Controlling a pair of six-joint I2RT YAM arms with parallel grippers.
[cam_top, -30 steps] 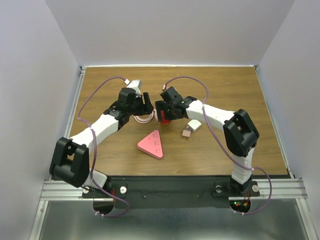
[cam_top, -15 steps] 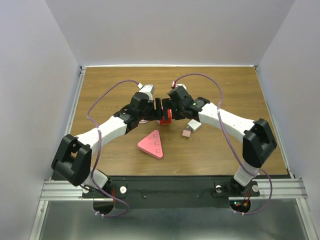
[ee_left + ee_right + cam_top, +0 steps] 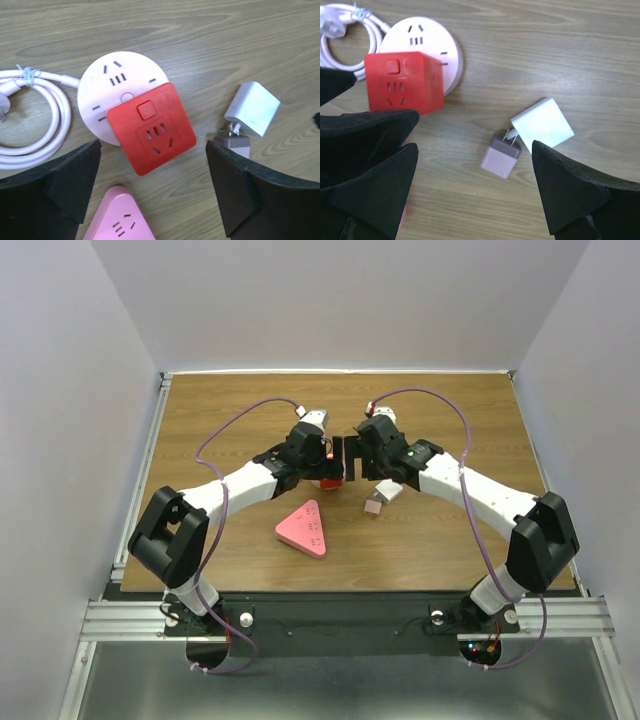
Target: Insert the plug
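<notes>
Near the middle of the tabletop, the red plug cube is seated on the round white socket, overhanging its rim. The left gripper and right gripper are spread wide, empty. Insertion is not finished; the left gripper is coming down to close on the cube, the white charger lying close, the far edge well apart.

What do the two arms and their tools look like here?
The left arm and right arm have white links and chunky black joints, with a purple cable looping along each. The left tool and right tool are black, with broad wedge-shaped fingers.
</notes>
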